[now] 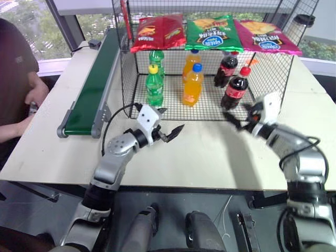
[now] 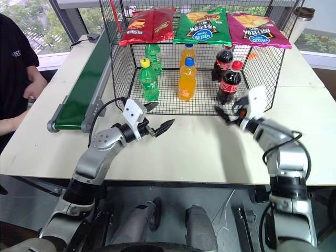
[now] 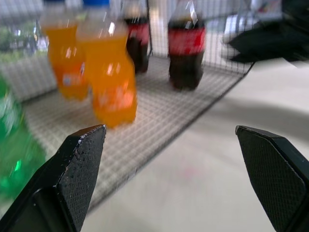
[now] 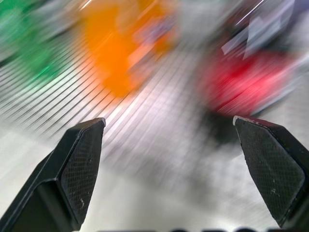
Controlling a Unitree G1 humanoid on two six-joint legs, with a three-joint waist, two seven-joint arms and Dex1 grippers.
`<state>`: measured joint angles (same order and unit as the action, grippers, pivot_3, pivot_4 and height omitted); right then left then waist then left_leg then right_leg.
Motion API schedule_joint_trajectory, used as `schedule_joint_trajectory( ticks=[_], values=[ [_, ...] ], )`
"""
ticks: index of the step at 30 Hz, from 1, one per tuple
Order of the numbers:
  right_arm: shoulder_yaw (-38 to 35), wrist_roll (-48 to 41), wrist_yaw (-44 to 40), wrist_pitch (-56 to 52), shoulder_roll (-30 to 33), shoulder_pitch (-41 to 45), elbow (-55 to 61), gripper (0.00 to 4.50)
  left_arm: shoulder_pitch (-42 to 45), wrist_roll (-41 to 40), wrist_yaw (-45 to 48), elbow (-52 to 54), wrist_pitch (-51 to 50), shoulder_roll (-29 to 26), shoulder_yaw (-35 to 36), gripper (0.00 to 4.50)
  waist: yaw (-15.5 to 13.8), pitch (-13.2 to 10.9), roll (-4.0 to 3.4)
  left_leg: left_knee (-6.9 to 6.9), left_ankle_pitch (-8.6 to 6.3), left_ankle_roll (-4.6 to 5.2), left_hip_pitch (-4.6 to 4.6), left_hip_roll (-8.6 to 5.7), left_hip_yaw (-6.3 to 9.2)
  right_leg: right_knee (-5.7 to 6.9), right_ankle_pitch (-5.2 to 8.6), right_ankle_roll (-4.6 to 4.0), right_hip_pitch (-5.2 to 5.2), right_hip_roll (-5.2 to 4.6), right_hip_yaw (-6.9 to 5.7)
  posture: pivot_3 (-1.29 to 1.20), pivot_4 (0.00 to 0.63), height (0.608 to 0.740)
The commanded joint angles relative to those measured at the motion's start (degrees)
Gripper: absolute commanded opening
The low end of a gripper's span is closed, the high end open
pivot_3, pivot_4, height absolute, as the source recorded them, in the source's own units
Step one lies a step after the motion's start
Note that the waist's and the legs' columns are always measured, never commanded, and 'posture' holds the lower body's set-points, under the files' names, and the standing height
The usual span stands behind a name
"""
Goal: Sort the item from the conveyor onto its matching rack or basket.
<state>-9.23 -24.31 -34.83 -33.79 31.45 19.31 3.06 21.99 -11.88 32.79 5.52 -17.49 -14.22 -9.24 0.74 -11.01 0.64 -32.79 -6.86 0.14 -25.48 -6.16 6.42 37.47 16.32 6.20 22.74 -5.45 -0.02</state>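
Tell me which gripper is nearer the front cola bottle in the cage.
Right. The right gripper hangs open just outside the wire cage, right in front of the front cola bottle. The left gripper, also open, sits over the table farther toward the robot's left, nearer the green bottles.

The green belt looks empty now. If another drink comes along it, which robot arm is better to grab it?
Probably the left. The left gripper, open, hangs nearer the conveyor on the robot's left. The right gripper, also open, sits by the front cola bottle in the cage, farther from it.
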Motion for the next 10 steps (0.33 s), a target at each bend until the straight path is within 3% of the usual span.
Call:
schedule_joint_trajectory(
  ticks=[1,10],
  values=[
    [1.71,-3.72,-1.71,-2.12,-1.46,-1.68,8.52,4.41,-1.62,-1.44,0.97,4.44,-1.92,-1.37,1.08,4.50,0.10,0.00,-0.01,-0.06,-0.04,-0.07,-0.03,0.00,0.00,0.00,0.05,-0.09,0.00,0.00,0.00,0.00,0.150,0.738],
    [4.75,-4.69,-0.28,-4.40,-4.98,-2.59,11.78,4.41,-5.85,-1.81,0.82,7.26,-3.47,-3.72,1.54,4.50,-0.28,0.02,-0.03,-0.12,-0.12,-0.15,-0.06,0.01,0.07,-0.14,0.10,-0.22,-0.08,-0.03,0.04,0.00,0.150,0.738]
  ],
)
